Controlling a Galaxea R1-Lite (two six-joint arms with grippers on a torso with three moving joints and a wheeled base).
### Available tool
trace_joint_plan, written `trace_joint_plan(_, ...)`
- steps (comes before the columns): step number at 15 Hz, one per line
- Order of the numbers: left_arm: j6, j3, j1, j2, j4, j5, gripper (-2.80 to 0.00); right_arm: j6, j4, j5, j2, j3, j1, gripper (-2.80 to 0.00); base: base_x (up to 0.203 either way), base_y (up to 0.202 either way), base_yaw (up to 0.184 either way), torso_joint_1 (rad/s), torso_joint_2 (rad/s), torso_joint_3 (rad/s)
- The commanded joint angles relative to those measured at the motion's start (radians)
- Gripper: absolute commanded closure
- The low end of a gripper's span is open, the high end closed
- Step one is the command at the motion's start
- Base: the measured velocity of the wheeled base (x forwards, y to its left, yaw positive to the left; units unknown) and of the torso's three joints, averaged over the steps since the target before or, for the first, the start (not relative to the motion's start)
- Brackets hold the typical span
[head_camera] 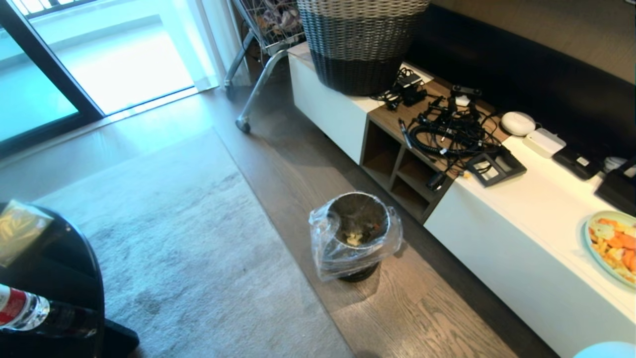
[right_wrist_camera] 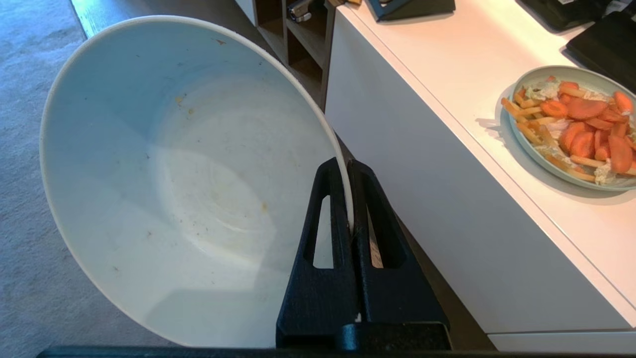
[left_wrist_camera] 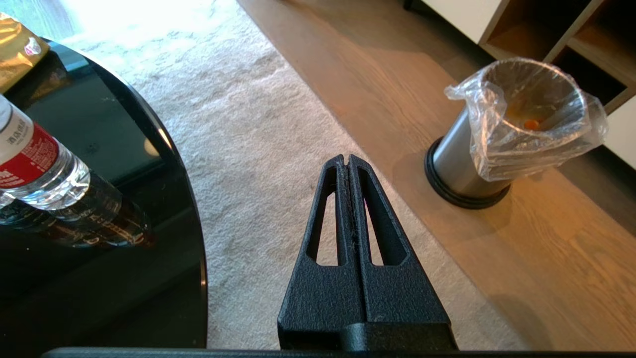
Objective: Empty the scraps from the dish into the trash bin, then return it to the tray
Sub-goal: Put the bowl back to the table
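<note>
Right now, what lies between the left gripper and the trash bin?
In the left wrist view, only grey rug and bare wood floor lie between the left gripper and the trash bin.

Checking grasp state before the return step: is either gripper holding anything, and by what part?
The right gripper is shut on the dish, pinching its rim. The left gripper is shut and holds nothing.

dish (right_wrist_camera: pixel 164 184) lower rim cut by right wrist frame edge | plate (head_camera: pixel 613 246) on cabinet (head_camera: pixel 521 233) cropped at head view's right | bottle (head_camera: pixel 22 311) neck cut off | scraps (head_camera: pixel 355 237) inside trash bin (head_camera: pixel 355 233) too small to be told apart
</note>
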Motion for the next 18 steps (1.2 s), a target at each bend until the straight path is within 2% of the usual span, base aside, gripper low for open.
trace_joint_plan(1,-0.002,0.0,0.0,0.0,0.0,0.001,0.0,-0.001,0.0,0.0,0.002,0.0,0.0,0.0,0.0,0.0,0.0,0.007,0.0,0.202)
trace_joint_plan(18,-0.007,0.0,0.0,0.001,0.0,0.004,0.0,-0.001,0.0,0.0,0.001,0.0,0.0,0.0,0.0,0.0,0.0,0.003,0.0,0.203)
